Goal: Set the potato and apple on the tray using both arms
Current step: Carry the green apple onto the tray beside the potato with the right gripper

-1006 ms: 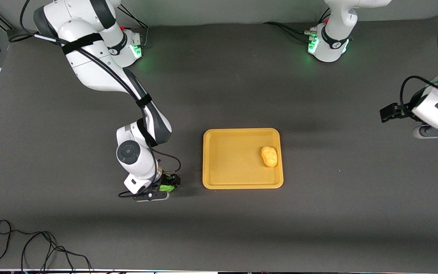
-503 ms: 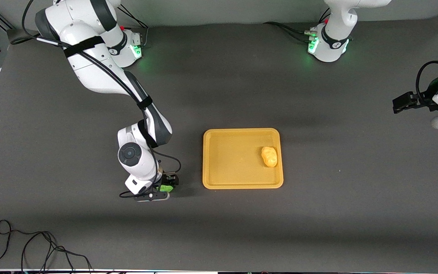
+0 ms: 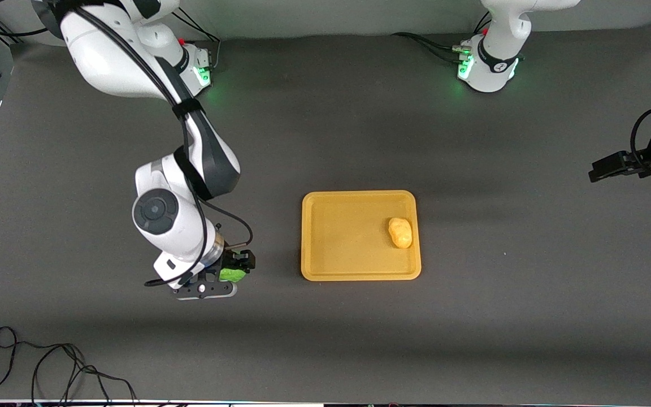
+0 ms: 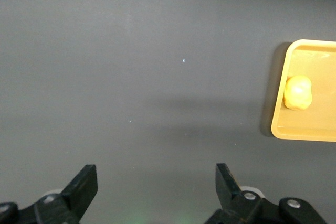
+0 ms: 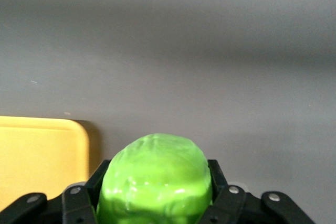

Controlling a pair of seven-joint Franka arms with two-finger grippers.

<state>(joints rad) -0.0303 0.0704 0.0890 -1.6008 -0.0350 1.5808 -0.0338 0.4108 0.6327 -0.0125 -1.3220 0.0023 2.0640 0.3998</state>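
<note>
The apple (image 3: 231,275) sits lower left of centre in the front view, clamped in the jaws of the right gripper (image 3: 234,271) over bare counter (image 3: 472,339) just beside the tray (image 3: 359,274). From the jaws, the tray lies toward the left arm's end, its long axis running across the frame. The potato (image 3: 400,232) lies in the tray by the rim nearest the left arm. The left gripper (image 4: 156,187) waits at the right edge, jaws spread and empty. The right arm's wrist hides most of the apple there; whether it clears the counter I cannot tell.
</note>
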